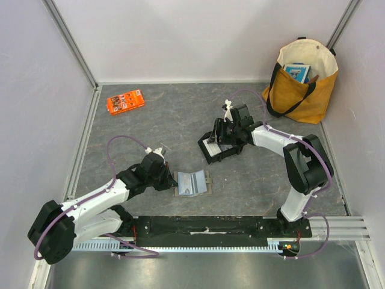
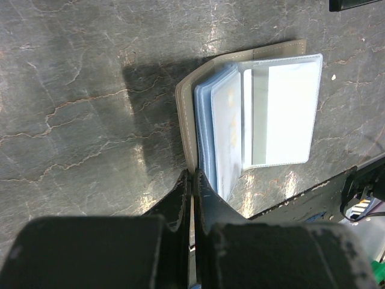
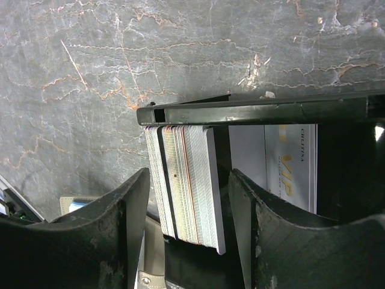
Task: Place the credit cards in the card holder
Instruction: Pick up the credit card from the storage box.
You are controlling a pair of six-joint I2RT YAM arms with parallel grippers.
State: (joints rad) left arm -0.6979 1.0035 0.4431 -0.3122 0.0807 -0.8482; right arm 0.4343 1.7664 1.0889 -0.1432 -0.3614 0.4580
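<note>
Currently credit cards [image 3: 183, 186] stand inside the open right tool [image 3: 187, 177].

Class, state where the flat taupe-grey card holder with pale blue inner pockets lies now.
Top view: the card holder lies open on the grey table near the arm bases, its left edge pinched by the shut left gripper.

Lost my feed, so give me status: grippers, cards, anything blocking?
Left gripper shut at open card holder edge. Right gripper open, straddling credit cards in black tray. Nothing blocking.
</note>
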